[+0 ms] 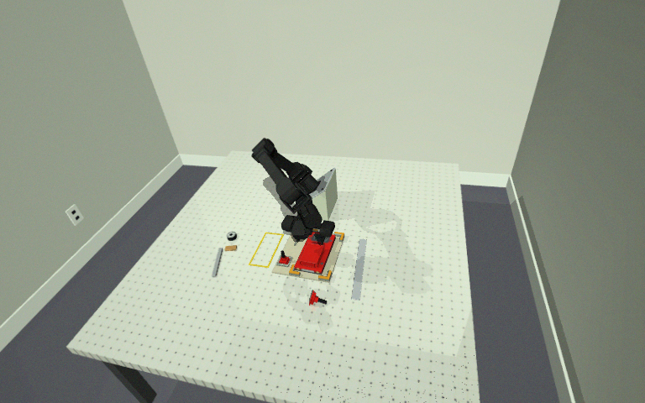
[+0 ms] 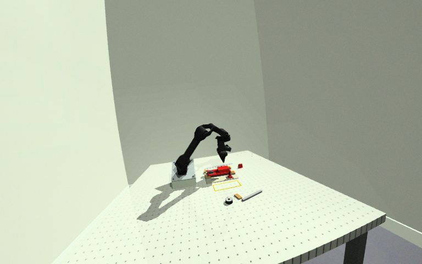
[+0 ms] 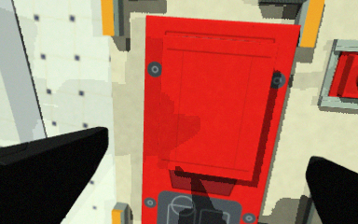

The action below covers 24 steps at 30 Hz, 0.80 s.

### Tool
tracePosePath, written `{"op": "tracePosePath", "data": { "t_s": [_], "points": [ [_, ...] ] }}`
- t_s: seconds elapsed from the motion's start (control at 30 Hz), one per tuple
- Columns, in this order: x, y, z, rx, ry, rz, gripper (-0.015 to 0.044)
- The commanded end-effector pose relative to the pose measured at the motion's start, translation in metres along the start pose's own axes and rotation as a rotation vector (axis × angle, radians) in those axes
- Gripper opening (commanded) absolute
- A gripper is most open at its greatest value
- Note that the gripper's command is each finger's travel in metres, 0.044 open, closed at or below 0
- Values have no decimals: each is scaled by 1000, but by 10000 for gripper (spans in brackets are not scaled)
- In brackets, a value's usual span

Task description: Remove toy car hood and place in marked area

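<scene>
The raised red hood sits on the red toy car. The car lies on a beige board between orange corner brackets. My gripper is open and empty, pointing down above the car. In the wrist view its two fingers stand wide, one on each side of the hood. The marked area, a yellow outline, lies on the table beside the board, with nothing in it.
A small red piece with a black stem stands on the board; another lies in front. A wheel, orange block and grey bar lie beyond the outline.
</scene>
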<state>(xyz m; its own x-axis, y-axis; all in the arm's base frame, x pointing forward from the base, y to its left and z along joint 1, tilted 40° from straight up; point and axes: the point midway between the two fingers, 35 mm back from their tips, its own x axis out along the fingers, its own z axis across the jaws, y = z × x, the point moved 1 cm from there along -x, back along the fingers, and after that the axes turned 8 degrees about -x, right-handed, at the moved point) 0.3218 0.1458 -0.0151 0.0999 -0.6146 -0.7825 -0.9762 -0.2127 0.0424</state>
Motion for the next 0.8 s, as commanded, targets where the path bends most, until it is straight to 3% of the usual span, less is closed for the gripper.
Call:
{"op": "tracePosePath", "data": {
  "t_s": [0.0, 0.77],
  "points": [
    [4, 1, -1, -22, 18, -1, 440],
    [21, 0, -1, -22, 18, -2, 440]
  ]
}}
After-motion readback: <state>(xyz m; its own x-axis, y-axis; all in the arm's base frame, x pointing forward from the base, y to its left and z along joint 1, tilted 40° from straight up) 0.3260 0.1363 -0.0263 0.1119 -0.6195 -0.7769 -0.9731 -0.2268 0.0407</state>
